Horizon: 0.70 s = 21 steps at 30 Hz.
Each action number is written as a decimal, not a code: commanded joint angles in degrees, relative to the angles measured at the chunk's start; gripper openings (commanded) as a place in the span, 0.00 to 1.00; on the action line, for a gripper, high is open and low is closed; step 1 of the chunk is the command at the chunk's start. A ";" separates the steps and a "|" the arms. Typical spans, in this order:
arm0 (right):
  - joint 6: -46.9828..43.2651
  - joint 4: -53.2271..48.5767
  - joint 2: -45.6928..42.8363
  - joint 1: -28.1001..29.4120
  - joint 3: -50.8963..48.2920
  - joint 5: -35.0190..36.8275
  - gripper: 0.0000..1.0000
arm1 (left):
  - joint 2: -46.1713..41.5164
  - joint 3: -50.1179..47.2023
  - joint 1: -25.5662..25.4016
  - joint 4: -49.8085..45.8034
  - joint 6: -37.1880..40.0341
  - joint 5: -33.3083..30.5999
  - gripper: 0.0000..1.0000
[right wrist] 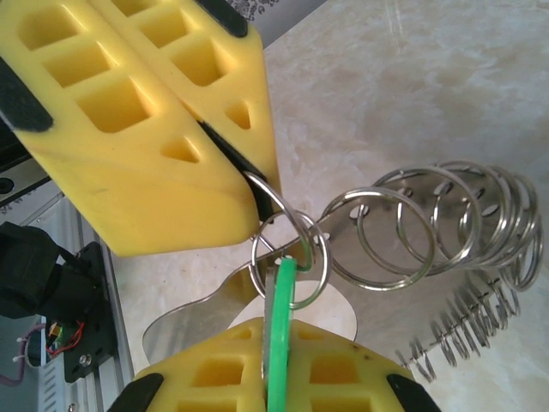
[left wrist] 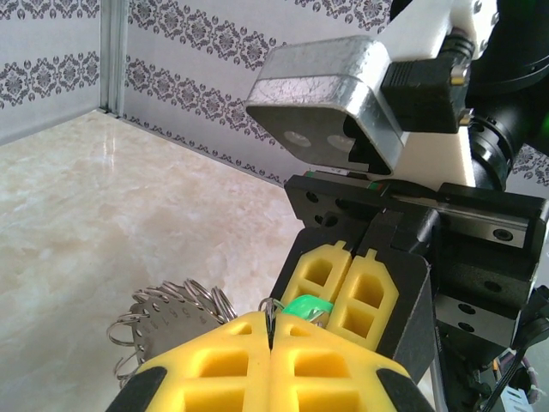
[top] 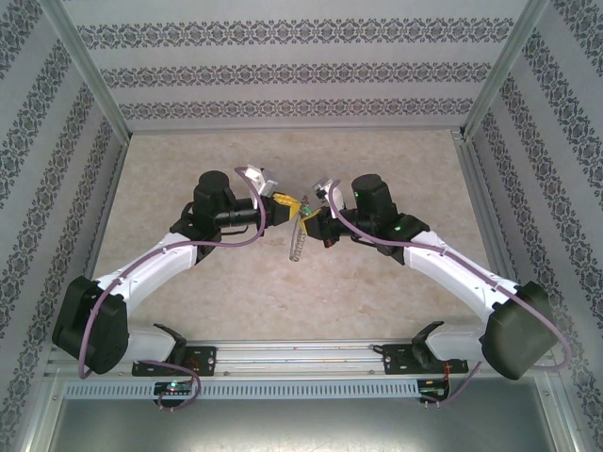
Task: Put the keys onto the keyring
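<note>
The key (right wrist: 280,335) has a green head and a thin silver blade. It stands edge-on between the yellow fingers of my right gripper (right wrist: 279,336), which is shut on it. Its upper tip touches a silver split ring (right wrist: 290,257); I cannot tell whether it is threaded through. That ring belongs to the keyring (right wrist: 429,225), a row of silver rings hung on a flat metal strip. My left gripper (right wrist: 251,190) is shut on a ring wire. In the left wrist view the left gripper (left wrist: 271,330) pinches that wire, with the green head (left wrist: 307,307) just beyond and the right gripper (left wrist: 343,296) facing it.
Both grippers meet above the middle of the beige marble table (top: 283,151), left gripper (top: 281,202) and right gripper (top: 317,218), with the keyring (top: 297,243) hanging below them. Patterned walls (top: 301,66) close in the back and sides. A metal rail (top: 301,358) runs along the near edge.
</note>
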 commanded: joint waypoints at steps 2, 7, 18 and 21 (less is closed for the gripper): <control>-1.61 -1.00 -1.51 0.06 3.93 0.01 0.00 | -0.77 0.76 -0.62 2.05 -0.11 1.49 0.00; -2.53 -2.38 -1.87 -0.48 5.00 0.18 0.00 | -0.99 0.67 -0.64 1.57 0.28 1.37 0.00; -2.13 -2.28 -4.82 -3.19 2.97 -0.15 0.00 | -1.15 0.78 -0.65 1.26 0.50 1.37 0.00; -2.34 -2.54 -4.72 -3.30 3.27 -0.52 0.00 | -1.15 0.75 -0.69 1.23 0.46 1.36 0.00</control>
